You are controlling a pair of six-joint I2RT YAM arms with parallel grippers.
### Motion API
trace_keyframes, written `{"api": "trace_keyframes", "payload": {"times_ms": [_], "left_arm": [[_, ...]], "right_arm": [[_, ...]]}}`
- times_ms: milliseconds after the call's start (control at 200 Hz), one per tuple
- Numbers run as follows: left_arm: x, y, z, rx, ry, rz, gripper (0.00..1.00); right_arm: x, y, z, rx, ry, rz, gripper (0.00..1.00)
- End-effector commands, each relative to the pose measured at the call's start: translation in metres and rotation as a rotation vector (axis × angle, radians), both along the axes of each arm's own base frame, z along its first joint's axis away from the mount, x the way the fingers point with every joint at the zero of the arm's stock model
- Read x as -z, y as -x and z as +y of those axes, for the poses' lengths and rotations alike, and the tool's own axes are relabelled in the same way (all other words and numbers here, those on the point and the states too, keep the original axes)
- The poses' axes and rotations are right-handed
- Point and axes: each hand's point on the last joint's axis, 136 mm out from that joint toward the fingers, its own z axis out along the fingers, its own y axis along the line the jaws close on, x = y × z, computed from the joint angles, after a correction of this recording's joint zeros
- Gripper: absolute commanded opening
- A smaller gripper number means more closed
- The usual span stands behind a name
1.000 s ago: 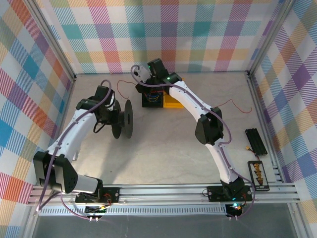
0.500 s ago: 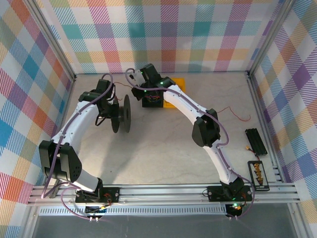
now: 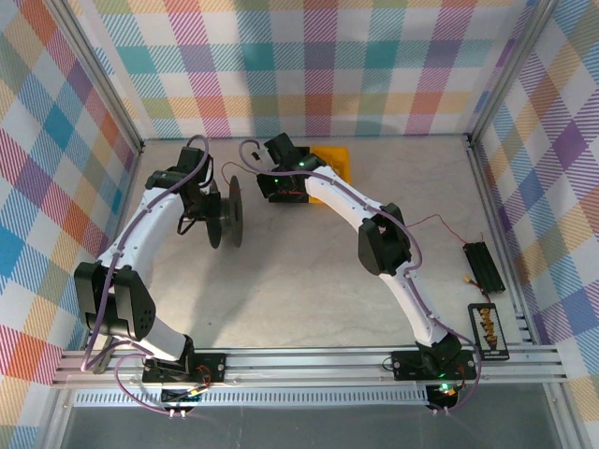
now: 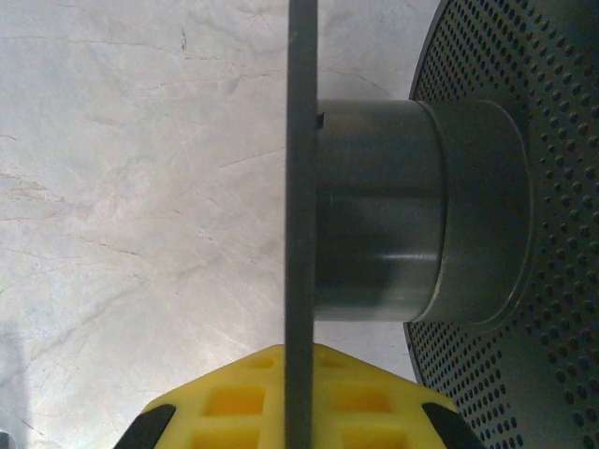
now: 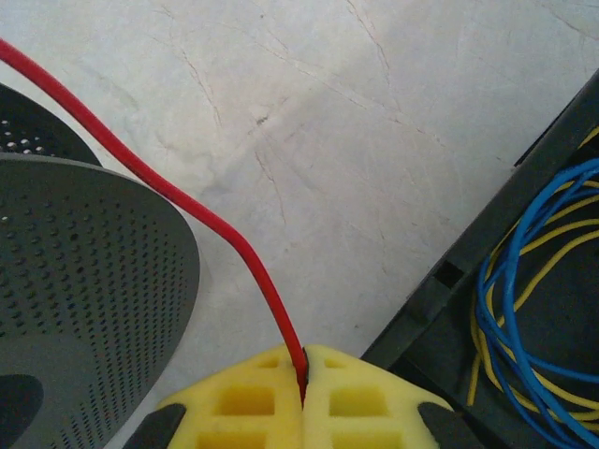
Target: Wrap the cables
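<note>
My left gripper (image 3: 207, 207) holds a black round spool (image 3: 226, 212) upright at the table's back left. In the left wrist view its yellow fingers (image 4: 234, 402) are shut on the edge of one flange (image 4: 300, 187), with the grey core (image 4: 374, 210) and the perforated far flange (image 4: 533, 140) to the right. My right gripper (image 3: 266, 177) sits just right of the spool. Its yellow fingertips (image 5: 243, 398) are shut on the thin red cable (image 5: 213, 223), which runs up and left over the spool's flange (image 5: 84, 281). More of the cable (image 3: 438, 218) trails across the table to the right.
A black box (image 5: 449, 281) of blue and yellow wires (image 5: 524, 309) lies right beside my right gripper, with a yellow block (image 3: 330, 165) to the right of it. A black holder (image 3: 484, 267) and a connector tray (image 3: 489, 332) lie at the right edge. Checked walls close in three sides.
My right gripper has moved straight down, carrying the red cable. My left arm has shifted the spool slightly back and left.
</note>
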Motion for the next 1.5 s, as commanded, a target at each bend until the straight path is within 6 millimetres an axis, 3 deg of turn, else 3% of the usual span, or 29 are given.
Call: {"api": "trace_keyframes", "payload": {"times_ms": [0, 360, 670, 970, 1355, 1495], "left_arm": [[-0.004, -0.012, -0.001, -0.019, 0.016, -0.026, 0.00], [0.003, -0.013, -0.002, -0.025, -0.001, -0.022, 0.00], [0.003, -0.018, -0.005, -0.024, 0.002, -0.030, 0.00], [-0.002, -0.023, -0.008, -0.023, 0.001, -0.041, 0.00], [0.011, -0.023, -0.018, 0.003, -0.008, -0.007, 0.00], [0.011, -0.025, -0.018, 0.002, -0.009, -0.010, 0.00]], "right_arm": [[-0.004, -0.002, 0.002, 0.025, -0.005, 0.002, 0.00], [-0.034, -0.020, 0.006, 0.161, -0.122, 0.029, 0.00], [-0.031, -0.020, 0.010, 0.201, -0.144, 0.049, 0.00], [-0.007, -0.011, 0.013, 0.190, -0.104, 0.092, 0.00], [-0.036, -0.019, 0.022, 0.193, -0.185, 0.050, 0.00], [-0.032, -0.016, 0.023, 0.188, -0.182, 0.066, 0.00]]}}
